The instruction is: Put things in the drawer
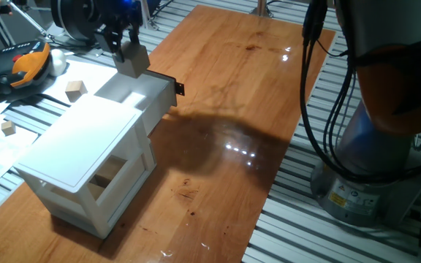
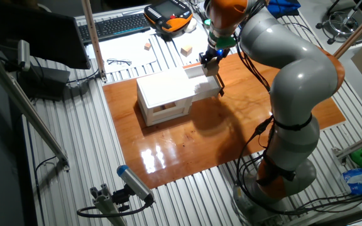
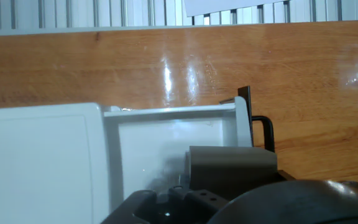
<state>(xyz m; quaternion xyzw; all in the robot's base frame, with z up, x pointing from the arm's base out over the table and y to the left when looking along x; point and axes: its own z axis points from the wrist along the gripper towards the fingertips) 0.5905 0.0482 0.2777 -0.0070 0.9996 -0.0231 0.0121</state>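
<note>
The white cabinet (image 1: 79,139) (image 2: 162,88) (image 3: 36,162) stands on the wooden board. Its drawer (image 1: 148,91) (image 2: 206,88) (image 3: 173,134) is pulled out, with the black handle (image 1: 179,88) (image 3: 260,127) at the front. My gripper (image 1: 130,62) (image 2: 210,63) (image 3: 229,168) hangs just above the open drawer. Only one grey-brown block shows at its tip, held between the jaws, which stand apart. Two pale wooden cubes (image 1: 75,89) (image 1: 7,128) lie on the slatted table beyond the cabinet. A third cube (image 1: 108,175) sits in the cabinet's lower compartment.
An orange and black pendant (image 1: 20,66) (image 2: 168,16) and a keyboard (image 2: 115,25) lie at the far side of the table. White paper covers the slats near the loose cubes. The arm's grey base (image 1: 371,146) stands beside the board.
</note>
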